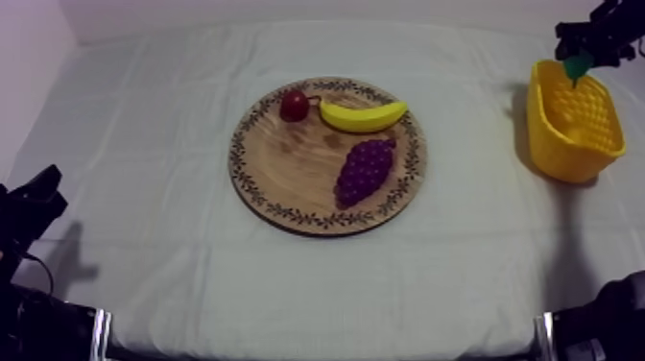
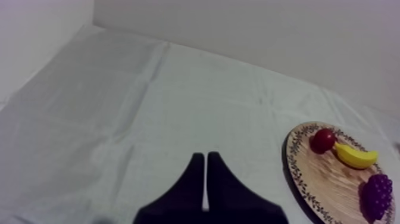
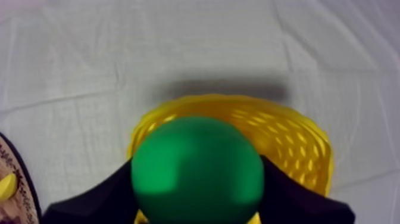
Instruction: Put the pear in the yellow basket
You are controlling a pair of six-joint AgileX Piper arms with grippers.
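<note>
Green and round, the pear (image 3: 196, 170) is clamped between the two black fingers of the right gripper (image 3: 196, 193), which are spread just wide enough to press on either side of it. From where the right wrist looks down, the pear hangs right above the open yellow basket (image 3: 288, 131), clear of its floor. From above the table, gripper and pear sit over the basket's far rim.

The basket stands well out at 3 o'clock from the round wooden board (image 1: 298, 158), apart from it on the grey-white cloth (image 1: 144, 144). On the board, a small red fruit (image 1: 294, 105) lies at about 11 o'clock, with a banana (image 1: 363, 116) just beside it at 1 o'clock and a bunch of grapes (image 1: 364, 171) at 4 o'clock.

Over at the board's 8 o'clock, the left gripper (image 2: 205, 158) hangs above bare cloth, its fingers pressed together into a narrow wedge with nothing between them.
</note>
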